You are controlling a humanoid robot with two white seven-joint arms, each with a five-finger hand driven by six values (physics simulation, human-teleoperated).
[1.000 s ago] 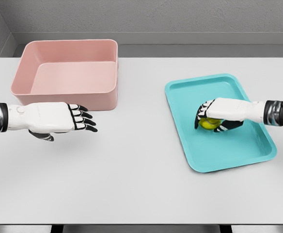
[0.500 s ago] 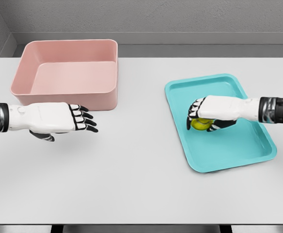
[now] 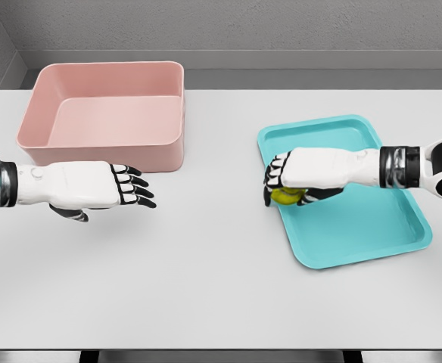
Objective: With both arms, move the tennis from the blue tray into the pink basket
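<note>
My right hand (image 3: 287,183) is shut on the yellow-green tennis ball (image 3: 285,197), holding it over the left rim of the blue tray (image 3: 357,227). Only the ball's lower part shows under the fingers. The pink basket (image 3: 107,113) stands at the back left of the table, nothing inside it. My left hand (image 3: 126,187) hovers open in front of the basket, fingers stretched toward the right, holding nothing.
The white table (image 3: 206,280) spans the view. A wide stretch of bare tabletop lies between the two hands. The basket's front wall (image 3: 130,157) is just behind the left hand.
My right hand has carried the ball leftward across the tray to its left edge. The left hand has shifted slightly to the right and down.
</note>
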